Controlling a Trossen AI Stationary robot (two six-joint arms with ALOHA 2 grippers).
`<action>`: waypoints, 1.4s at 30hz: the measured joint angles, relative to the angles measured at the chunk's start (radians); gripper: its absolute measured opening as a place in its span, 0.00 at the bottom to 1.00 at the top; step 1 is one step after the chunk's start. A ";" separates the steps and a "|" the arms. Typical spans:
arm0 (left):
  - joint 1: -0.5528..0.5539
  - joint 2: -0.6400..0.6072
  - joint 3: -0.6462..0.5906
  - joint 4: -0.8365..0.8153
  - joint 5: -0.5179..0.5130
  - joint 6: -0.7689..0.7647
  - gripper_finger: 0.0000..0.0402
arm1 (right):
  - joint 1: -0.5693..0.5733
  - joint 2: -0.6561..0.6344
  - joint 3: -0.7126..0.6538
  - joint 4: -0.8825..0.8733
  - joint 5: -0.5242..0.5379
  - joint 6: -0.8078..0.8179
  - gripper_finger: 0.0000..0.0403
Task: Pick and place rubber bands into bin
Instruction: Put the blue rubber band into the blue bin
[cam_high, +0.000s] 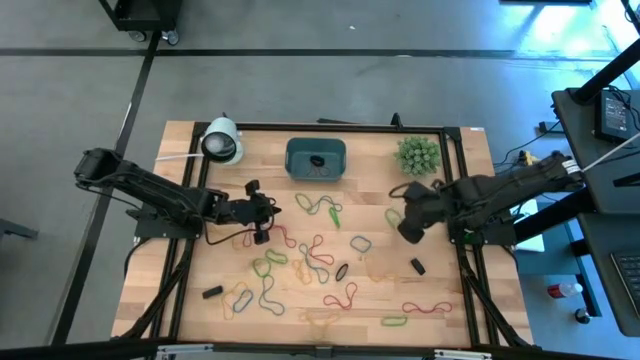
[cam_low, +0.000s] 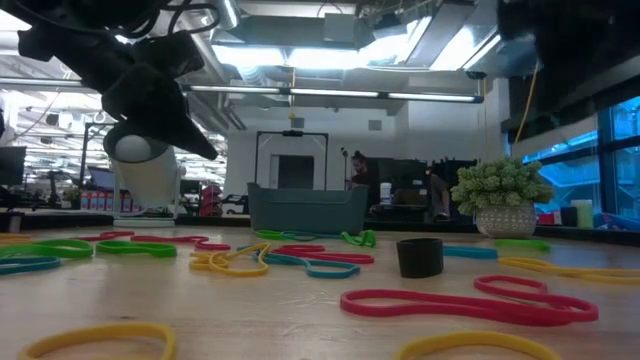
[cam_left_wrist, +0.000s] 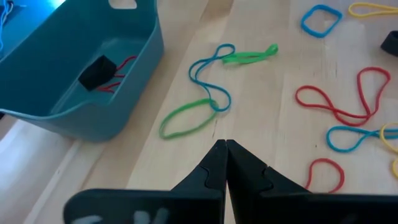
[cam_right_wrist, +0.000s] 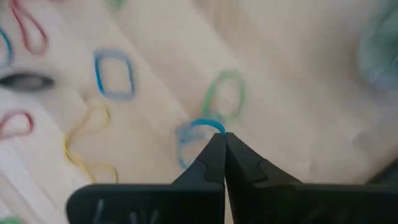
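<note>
Blue rubber band (cam_right_wrist: 198, 134) pinched in the right gripper (cam_right_wrist: 223, 138), fingers together on it, above the table (cam_high: 440, 300) near the green plant (cam_high: 417, 154). Left gripper (cam_left_wrist: 224, 146) closed, holding nothing, over the wood beside the bin (cam_high: 316, 159). The bin sits at the table's far edge; loose rubber bands (cam_high: 310, 265) lie scattered mid-table.

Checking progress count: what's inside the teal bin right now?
The bin holds a wide black rubber band and at least one red rubber band partly under it. The near wall hides the rest of the floor, so a full count isn't possible.
</note>
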 joint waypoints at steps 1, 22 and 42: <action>0.000 0.004 0.000 0.005 0.000 0.000 0.00 | -0.021 0.008 0.025 0.000 0.018 -0.035 0.00; 0.000 0.008 0.000 0.009 0.003 0.012 0.00 | -0.489 0.559 0.596 0.382 -0.008 -0.855 0.00; 0.000 0.008 0.000 0.003 0.004 0.018 0.01 | -0.619 1.048 0.738 0.599 -0.160 -0.882 0.04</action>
